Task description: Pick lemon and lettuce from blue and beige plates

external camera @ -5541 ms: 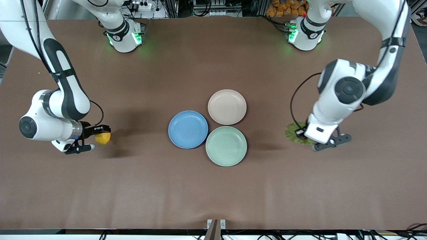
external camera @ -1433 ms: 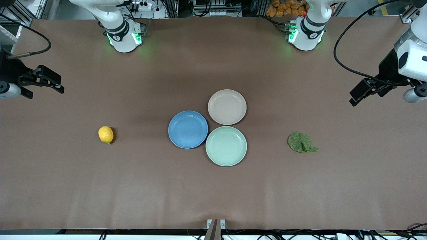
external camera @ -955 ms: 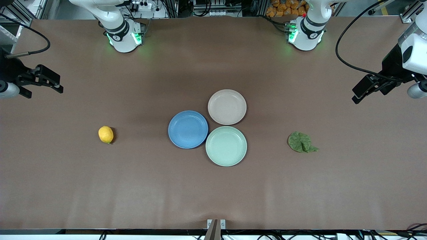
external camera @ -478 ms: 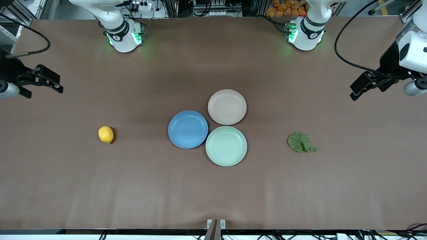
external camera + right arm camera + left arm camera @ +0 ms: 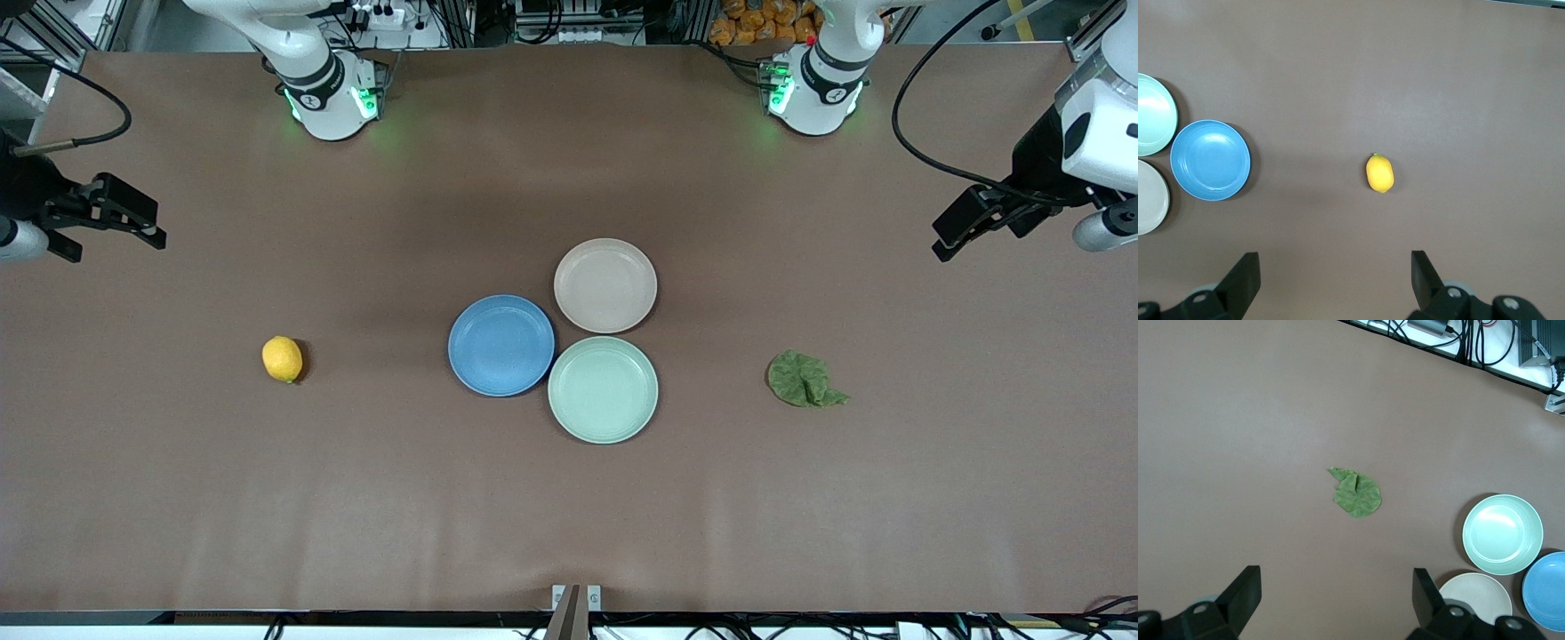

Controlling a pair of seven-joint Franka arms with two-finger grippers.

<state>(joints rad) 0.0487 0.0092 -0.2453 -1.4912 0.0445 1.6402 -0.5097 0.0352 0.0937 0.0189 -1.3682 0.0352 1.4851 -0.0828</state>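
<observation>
The yellow lemon (image 5: 282,359) (image 5: 1380,173) lies on the bare brown table toward the right arm's end, well apart from the blue plate (image 5: 500,345) (image 5: 1210,160). The dark green lettuce (image 5: 805,380) (image 5: 1358,495) lies flat on the table toward the left arm's end. Both the blue plate and the beige plate (image 5: 605,285) (image 5: 1475,603) are empty. My right gripper (image 5: 149,224) (image 5: 1335,277) hangs open, high over the table edge at its own end. My left gripper (image 5: 949,236) (image 5: 1336,600) hangs open, high over its end, holding nothing.
A pale mint-green plate (image 5: 603,389) (image 5: 1502,535), also empty, touches the blue and beige plates and lies nearest the front camera. The two arm bases (image 5: 331,93) (image 5: 813,84) stand along the table's back edge.
Several seconds ago the right gripper was at the lemon and the left at the lettuce, low over the table. Both have since let go and withdrawn upward to the table's ends; over the last second they barely move.
</observation>
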